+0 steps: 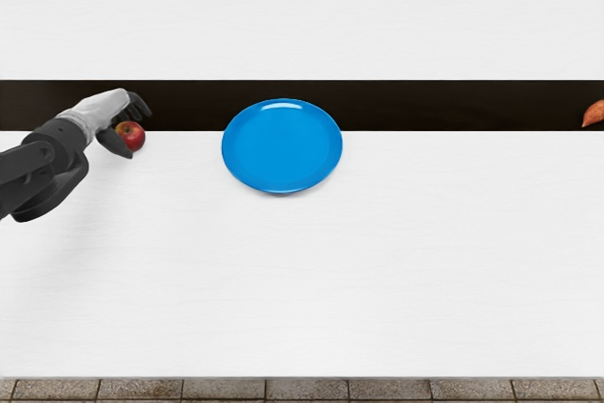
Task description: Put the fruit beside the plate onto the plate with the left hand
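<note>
Now at the grasp: hand at the apple, lift to come

Clearly the step in hand is the pickup. The left hand (115, 125) reaches in from the left edge and sits at the apple (131, 135), which lies on the white table (302, 261) at its far edge, by the dark gap, well to the left of the blue plate (281, 145). The plate holds nothing, so the carrying part of the job is not yet done.

The hand is around the apple. Its dark fingers (139, 103) are on the far side, and the thumb (115, 144) is at the near left, so the apple sits between them. Whether there is a hold yet, and how firm, cannot be read from this angle, and the apple seems to rest on the table rather than hang clear of it.

Next, I judge, the move calls for a secure squeeze, a straight lift off the table, then a sweep to the right until the apple is over the plate, and a gentle release so the round fruit does not roll off.

Another reddish fruit (595, 113) peeks in at the right edge, far from the plate. The right arm does not show.
</note>
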### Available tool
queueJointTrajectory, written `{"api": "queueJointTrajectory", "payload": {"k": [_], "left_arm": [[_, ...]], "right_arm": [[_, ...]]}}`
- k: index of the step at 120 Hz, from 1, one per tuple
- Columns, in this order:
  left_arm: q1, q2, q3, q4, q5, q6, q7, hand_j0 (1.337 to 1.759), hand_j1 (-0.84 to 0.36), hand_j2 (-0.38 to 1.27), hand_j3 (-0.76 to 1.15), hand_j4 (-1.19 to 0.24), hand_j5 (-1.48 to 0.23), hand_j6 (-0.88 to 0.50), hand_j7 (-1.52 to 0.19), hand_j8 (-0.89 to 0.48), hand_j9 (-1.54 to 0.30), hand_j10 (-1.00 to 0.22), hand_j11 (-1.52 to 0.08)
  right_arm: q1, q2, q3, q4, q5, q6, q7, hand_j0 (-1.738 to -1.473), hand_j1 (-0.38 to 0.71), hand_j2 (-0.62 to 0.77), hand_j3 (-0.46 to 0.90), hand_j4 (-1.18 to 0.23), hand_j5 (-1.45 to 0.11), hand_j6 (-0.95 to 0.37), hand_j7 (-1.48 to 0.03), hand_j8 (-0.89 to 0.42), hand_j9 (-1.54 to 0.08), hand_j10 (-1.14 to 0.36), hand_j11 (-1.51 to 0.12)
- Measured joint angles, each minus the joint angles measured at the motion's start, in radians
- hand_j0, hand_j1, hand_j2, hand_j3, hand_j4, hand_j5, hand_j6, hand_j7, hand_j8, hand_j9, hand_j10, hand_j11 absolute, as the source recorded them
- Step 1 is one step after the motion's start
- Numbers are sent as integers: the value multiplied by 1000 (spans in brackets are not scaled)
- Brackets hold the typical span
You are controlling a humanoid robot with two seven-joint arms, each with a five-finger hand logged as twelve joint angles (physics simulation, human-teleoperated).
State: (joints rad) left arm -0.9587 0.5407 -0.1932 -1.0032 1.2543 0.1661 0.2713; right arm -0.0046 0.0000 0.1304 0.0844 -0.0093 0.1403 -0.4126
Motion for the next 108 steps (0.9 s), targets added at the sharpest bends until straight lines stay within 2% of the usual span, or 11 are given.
{"api": "queueJointTrajectory", "payload": {"k": [78,108], "left_arm": [[3,-13,-1,16,2,-21,0,1658,-256,103,0,-523,-645,-524,-645,-472,-662,-513,-662],[0,-8,-1,17,2,-49,0,1656,-283,167,0,-601,-718,-485,-739,-426,-759,-577,-760]], "right_arm": [[3,0,-1,0,0,1,0,-1658,-349,0,0,0,0,-1,0,0,0,0,0],[3,0,0,0,0,2,0,-1658,-349,0,0,0,0,-1,0,0,0,0,0]]}}
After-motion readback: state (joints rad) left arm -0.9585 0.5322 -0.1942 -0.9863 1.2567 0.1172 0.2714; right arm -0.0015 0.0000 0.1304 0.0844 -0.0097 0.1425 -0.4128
